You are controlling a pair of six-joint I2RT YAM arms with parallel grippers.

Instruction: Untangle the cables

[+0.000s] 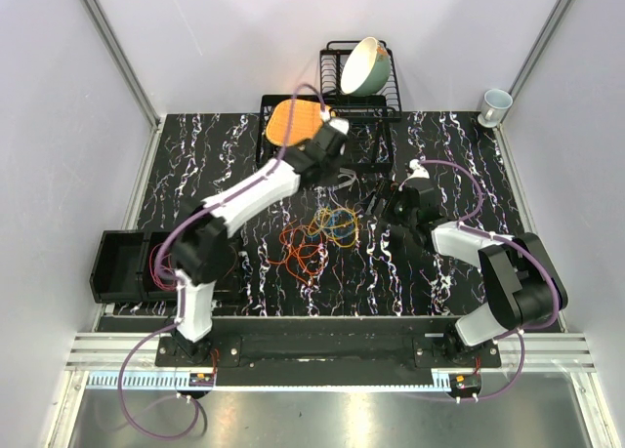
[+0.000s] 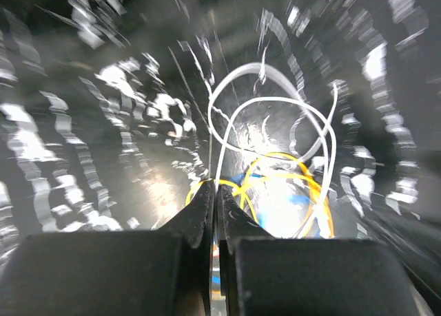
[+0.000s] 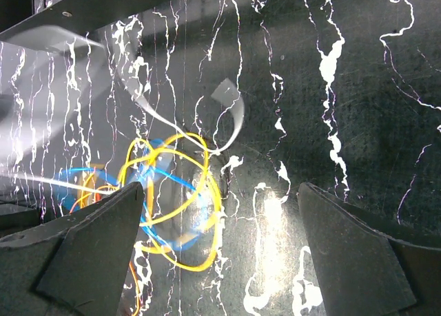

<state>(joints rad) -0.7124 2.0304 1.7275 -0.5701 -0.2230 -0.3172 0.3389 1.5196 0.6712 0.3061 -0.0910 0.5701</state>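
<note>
The cables (image 1: 317, 235) lie in a loose tangle at the table's middle: orange-red loops on the left, yellow and blue loops (image 1: 339, 224) on the right. A white cable (image 1: 348, 181) rises from the tangle's far side. My left gripper (image 1: 335, 172) hangs above that far side; in the left wrist view its jaws (image 2: 214, 186) are shut, with the thin white cable (image 2: 275, 102) running into the tips and yellow loops (image 2: 289, 171) beyond. My right gripper (image 1: 386, 206) is open just right of the tangle; in the right wrist view (image 3: 220, 216) the yellow and blue loops (image 3: 172, 192) lie by its left finger (image 3: 96, 240).
A black dish rack (image 1: 371, 97) with a green bowl (image 1: 364, 65) and an orange mat (image 1: 295, 119) stands at the back. A black bin (image 1: 122, 264) sits at the left edge. A white cup (image 1: 495, 104) stands at the back right corner.
</note>
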